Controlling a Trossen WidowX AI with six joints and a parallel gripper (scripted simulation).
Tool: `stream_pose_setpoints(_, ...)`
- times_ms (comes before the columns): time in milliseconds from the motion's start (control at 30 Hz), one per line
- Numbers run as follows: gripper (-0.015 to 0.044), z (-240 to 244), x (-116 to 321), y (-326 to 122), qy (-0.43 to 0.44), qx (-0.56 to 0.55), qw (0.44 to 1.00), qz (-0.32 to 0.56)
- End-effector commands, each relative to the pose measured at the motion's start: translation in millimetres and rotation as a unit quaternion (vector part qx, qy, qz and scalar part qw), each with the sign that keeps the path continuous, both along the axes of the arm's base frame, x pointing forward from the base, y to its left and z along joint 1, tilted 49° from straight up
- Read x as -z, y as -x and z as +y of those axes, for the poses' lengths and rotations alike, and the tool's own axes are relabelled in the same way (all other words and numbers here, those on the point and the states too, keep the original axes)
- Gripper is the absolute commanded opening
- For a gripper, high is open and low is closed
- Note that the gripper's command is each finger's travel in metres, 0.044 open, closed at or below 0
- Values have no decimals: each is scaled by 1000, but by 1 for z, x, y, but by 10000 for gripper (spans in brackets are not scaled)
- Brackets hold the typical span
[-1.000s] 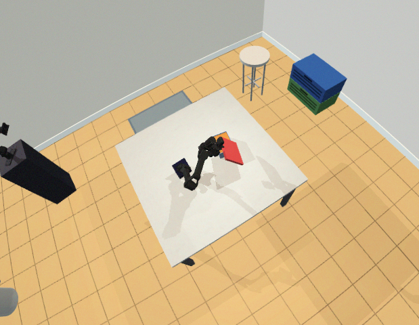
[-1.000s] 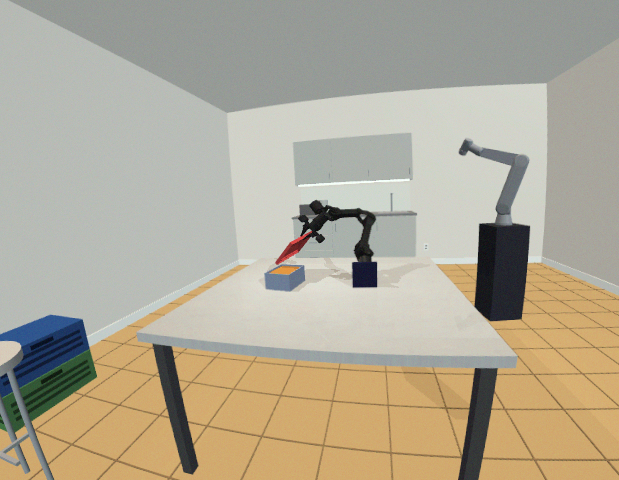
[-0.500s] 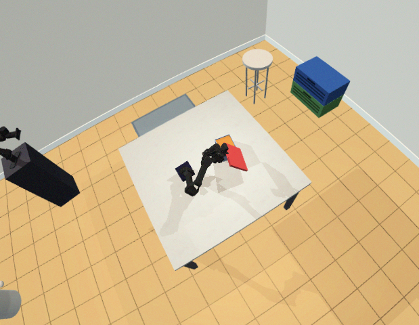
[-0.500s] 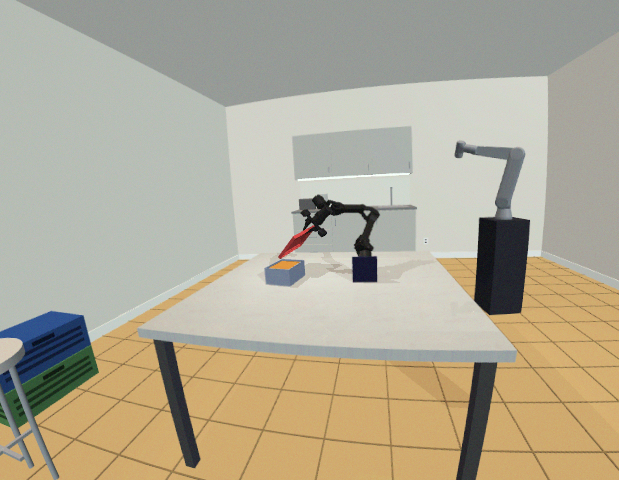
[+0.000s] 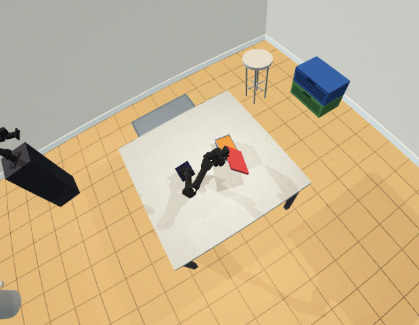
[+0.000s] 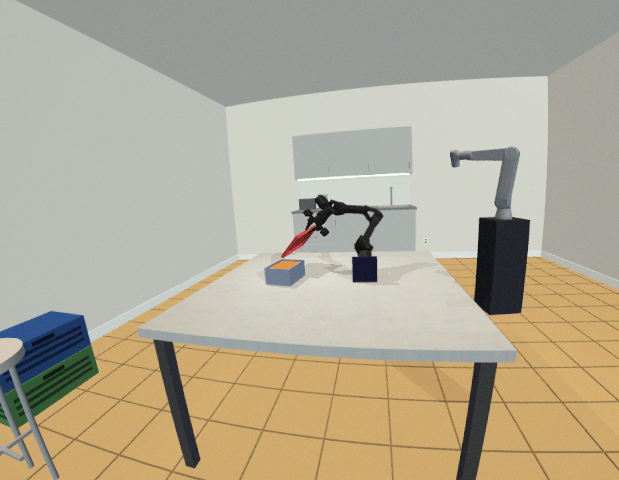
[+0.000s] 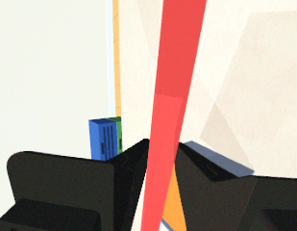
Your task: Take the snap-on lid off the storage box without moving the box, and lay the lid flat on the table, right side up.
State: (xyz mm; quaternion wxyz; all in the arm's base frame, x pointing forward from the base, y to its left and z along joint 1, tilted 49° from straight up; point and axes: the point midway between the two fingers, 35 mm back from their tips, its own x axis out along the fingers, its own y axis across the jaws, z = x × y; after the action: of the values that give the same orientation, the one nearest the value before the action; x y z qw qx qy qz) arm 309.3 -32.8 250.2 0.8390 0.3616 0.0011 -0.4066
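Note:
The red lid (image 5: 237,161) (image 6: 299,241) (image 7: 174,58) is off the box, in the air and steeply tilted. Its far end hangs lower than the end at my gripper. My gripper (image 5: 226,152) (image 6: 315,226) (image 7: 161,145) is shut on the lid's edge, one finger on each side of it in the wrist view. The blue-grey storage box (image 6: 285,275) (image 7: 220,159) stands upright and open on the table (image 5: 188,227) (image 6: 325,325), with its orange inside (image 5: 225,141) showing. The lid is above and beside the box and hides part of it in the top view.
My arm's dark base block (image 5: 181,166) (image 6: 364,269) stands on the table near the box. Off the table are a round stool (image 5: 257,58), stacked blue and green crates (image 5: 319,82) (image 7: 103,140), and another arm (image 6: 506,180) on a dark pedestal (image 5: 41,175) (image 6: 500,268).

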Motion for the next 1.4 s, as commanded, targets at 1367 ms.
stream_pose_setpoints(1367, 0, -51, -69, 33, -2, -4, 1000, -5)
